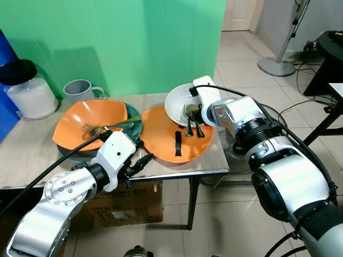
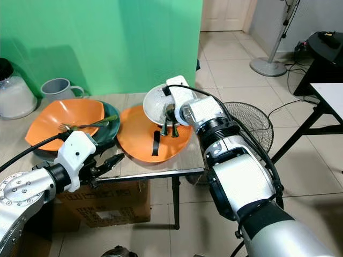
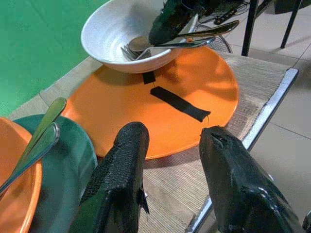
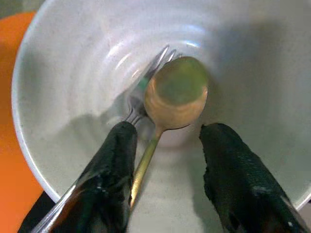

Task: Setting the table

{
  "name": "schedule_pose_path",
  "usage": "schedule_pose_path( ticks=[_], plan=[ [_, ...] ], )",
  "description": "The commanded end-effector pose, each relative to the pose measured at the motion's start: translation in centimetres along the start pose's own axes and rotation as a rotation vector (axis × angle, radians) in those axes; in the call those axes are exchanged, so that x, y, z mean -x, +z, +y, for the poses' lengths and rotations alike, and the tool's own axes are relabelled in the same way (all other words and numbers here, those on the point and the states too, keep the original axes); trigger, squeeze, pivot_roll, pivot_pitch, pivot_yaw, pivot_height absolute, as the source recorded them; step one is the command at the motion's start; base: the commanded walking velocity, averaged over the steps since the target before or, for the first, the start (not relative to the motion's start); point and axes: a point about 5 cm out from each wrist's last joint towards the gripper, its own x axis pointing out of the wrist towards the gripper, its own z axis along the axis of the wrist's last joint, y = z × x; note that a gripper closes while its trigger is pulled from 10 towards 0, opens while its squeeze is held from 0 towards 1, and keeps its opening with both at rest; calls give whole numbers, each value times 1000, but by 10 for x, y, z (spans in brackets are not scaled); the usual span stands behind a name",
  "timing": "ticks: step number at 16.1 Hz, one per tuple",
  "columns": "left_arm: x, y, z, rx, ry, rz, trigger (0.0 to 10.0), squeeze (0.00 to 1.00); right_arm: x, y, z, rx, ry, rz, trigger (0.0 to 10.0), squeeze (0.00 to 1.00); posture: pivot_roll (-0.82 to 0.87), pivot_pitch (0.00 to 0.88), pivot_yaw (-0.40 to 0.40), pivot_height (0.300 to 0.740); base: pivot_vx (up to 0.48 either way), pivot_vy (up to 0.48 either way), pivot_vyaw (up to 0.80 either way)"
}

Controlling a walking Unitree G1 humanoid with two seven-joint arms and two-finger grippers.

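Your right gripper (image 4: 165, 170) reaches into the white bowl (image 4: 73, 63), fingers spread astride the spoon (image 4: 176, 94) and fork (image 4: 146, 87), gripping neither, while your left gripper (image 3: 170, 179) hovers open before the orange plate (image 3: 121, 107)

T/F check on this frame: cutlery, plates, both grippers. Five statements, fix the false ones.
1. A spoon and fork lie in the white bowl. True.
2. The right gripper is shut on the spoon. False: its fingers are open, straddling the handle.
3. The left gripper is open near the table edge. True.
4. The white bowl sits on the green plate. False: it rests on the orange plate.
5. The grey mug lies tipped over. False: it stands upright.
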Motion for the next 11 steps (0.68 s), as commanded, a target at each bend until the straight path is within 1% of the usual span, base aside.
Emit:
schedule_pose_path(
  ticks=[1,2,5,6,8,9,10,11],
  plan=[
    [0,3,-3,-18,-15,-8,10000,0,2,8,-1,-3,1,-21,4941,0,71,0,27,740,0,0,0],
    [-1,5,-4,-17,-25,-14,10000,0,1,7,0,-22,6,-14,4941,0,73,0,27,740,0,0,0],
    [0,6,-5,-14,-31,-20,10000,0,-1,4,1,-37,17,-1,4902,0,76,0,25,740,0,0,0],
    [0,6,-6,-13,-33,-19,10000,0,-2,1,2,-43,20,13,5137,0,77,0,23,740,0,0,0],
    [1,7,-5,-14,-31,-17,10000,0,-3,-2,2,-44,20,33,6980,0,77,0,22,740,0,0,0],
    [1,7,-5,-15,-31,-17,10000,0,-3,-2,2,-44,22,37,6980,0,77,0,22,740,0,0,0],
    [0,8,-4,-16,-32,-19,10000,0,-3,-3,2,-36,25,48,10000,0,76,0,23,740,0,0,0],
    [0,8,-4,-16,-32,-19,10000,0,-3,-3,2,-20,29,49,10000,0,76,0,24,740,0,0,0]
  ],
)
